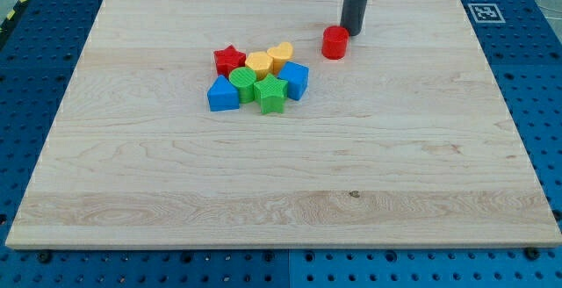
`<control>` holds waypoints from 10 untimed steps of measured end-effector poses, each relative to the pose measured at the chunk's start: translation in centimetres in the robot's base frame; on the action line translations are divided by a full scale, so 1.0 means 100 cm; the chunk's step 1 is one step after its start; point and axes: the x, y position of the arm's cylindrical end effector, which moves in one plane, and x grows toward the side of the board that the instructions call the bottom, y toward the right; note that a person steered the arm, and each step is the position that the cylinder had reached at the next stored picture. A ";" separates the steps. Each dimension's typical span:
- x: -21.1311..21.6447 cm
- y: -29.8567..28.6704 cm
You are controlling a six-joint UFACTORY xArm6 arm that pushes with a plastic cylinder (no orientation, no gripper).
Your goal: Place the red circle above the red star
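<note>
Blocks number eight: nearest, blue triangle [223, 95] and green star [271, 94]; then green block [243, 82], blue cube [294, 80], yellow hexagon [259, 61], yellow heart [280, 54], red star [229, 59]. Farther right, apart, sits red circle [335, 42]. Upright, holding nothing, my tip [354, 32] stands just beside the circle's upper right.

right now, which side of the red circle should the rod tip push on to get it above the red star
No gripping here, only pushing. My tip sits just right of the red circle, slightly toward the view's top. The red star lies to the view's left. Its round wall can slip sideways, so I would probably press its right face squarely, pushing leftward.
</note>
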 end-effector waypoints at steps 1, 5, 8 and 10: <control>0.001 0.013; 0.069 -0.039; 0.048 -0.010; 0.057 0.060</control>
